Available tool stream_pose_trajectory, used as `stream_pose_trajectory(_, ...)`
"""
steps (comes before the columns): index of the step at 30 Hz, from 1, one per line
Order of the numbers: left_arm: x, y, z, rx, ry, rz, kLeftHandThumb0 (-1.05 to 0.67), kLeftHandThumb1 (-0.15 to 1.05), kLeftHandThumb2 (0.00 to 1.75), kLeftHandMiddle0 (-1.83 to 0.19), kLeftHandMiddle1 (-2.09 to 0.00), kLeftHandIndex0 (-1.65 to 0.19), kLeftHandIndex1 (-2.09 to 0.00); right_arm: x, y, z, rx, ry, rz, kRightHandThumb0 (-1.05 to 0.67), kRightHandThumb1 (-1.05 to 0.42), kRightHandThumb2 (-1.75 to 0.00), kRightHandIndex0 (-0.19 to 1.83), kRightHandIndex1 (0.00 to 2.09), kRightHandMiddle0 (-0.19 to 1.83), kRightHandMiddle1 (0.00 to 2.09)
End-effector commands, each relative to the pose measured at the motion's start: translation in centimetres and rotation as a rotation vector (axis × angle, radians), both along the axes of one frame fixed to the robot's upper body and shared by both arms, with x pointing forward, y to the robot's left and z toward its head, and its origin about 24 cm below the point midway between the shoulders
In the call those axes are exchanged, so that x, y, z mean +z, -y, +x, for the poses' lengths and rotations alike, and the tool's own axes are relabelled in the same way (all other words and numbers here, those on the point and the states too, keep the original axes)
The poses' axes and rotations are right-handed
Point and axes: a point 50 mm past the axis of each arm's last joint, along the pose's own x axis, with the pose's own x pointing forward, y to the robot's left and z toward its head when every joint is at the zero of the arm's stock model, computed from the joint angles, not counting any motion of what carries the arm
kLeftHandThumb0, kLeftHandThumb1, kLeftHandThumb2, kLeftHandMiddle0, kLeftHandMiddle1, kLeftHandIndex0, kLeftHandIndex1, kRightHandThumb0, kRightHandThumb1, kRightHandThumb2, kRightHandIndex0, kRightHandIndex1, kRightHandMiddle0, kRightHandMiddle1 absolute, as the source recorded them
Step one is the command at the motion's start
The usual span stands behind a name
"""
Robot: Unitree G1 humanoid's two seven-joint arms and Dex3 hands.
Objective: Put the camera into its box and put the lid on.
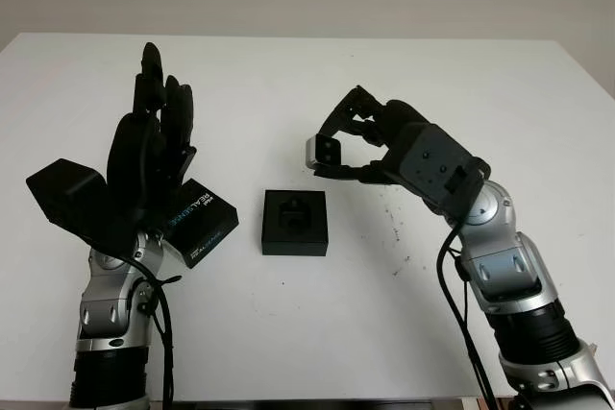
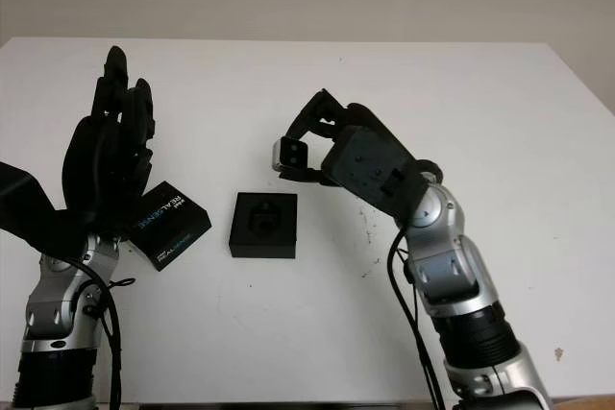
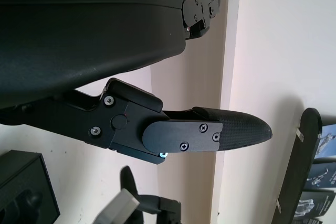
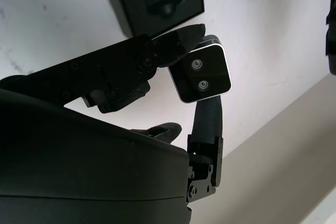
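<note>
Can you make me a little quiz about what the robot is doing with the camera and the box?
1. True or false: the camera is already in the box.
2. Which hand holds the camera: A) right hand B) left hand?
3. Fill in: the lid lies on the table beside the ____.

Key: 1 false, it is held above the table. 2 A; the left hand is raised and open. 3 box.

White counter (image 1: 288, 333). Open black box (image 1: 295, 222) sits at centre; black lid (image 1: 199, 221) with printed lettering lies just beside it, to the left.
</note>
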Motion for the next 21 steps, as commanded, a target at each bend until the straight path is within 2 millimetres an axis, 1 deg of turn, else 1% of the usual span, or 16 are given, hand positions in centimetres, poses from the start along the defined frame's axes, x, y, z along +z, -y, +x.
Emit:
stream_pose_trajectory(1,0.6,0.3,0.1,-0.01,0.027,-0.005,-0.79,1.05,0.4,0.19,0.0,0.19,0.0,-0.1,-0.6,-0.3,0.009,-0.006,0.023,-0.34,-1.02,-0.05,0.36,0.12,0.13,2.0)
stream_pose_trajectory(7,0.7,0.4,0.1,0.003,0.027,0.004,-0.8,1.05,0.42,0.19,0.0,0.19,0.0,-0.7,-1.3,-0.6,0.037,-0.05,0.019,-0.32,-1.02,-0.05,0.36,0.12,0.11,1.99)
stream_pose_trajectory(11,0.8,0.5,0.1,0.007,0.027,-0.005,-0.8,1.05,0.41,0.19,0.0,0.19,0.0,-1.0,-1.7,-0.7,0.049,-0.063,0.008,-0.32,-1.01,-0.05,0.37,0.12,0.17,2.07)
stream_pose_trajectory(16,0.9,0.4,0.0,0.002,0.035,0.007,-0.8,1.05,0.43,0.19,0.0,0.19,0.0,-1.6,-2.0,-1.0,0.055,-0.085,0.015,-0.33,-1.01,-0.05,0.38,0.13,0.19,2.09)
stream_pose_trajectory(21,0.9,0.4,0.0,0.0,0.038,0.008,-0.8,1.05,0.43,0.19,0.0,0.19,0.0,-2.2,-2.2,-1.3,0.067,-0.09,-0.039,-0.36,-1.02,-0.06,0.39,0.13,0.2,2.08)
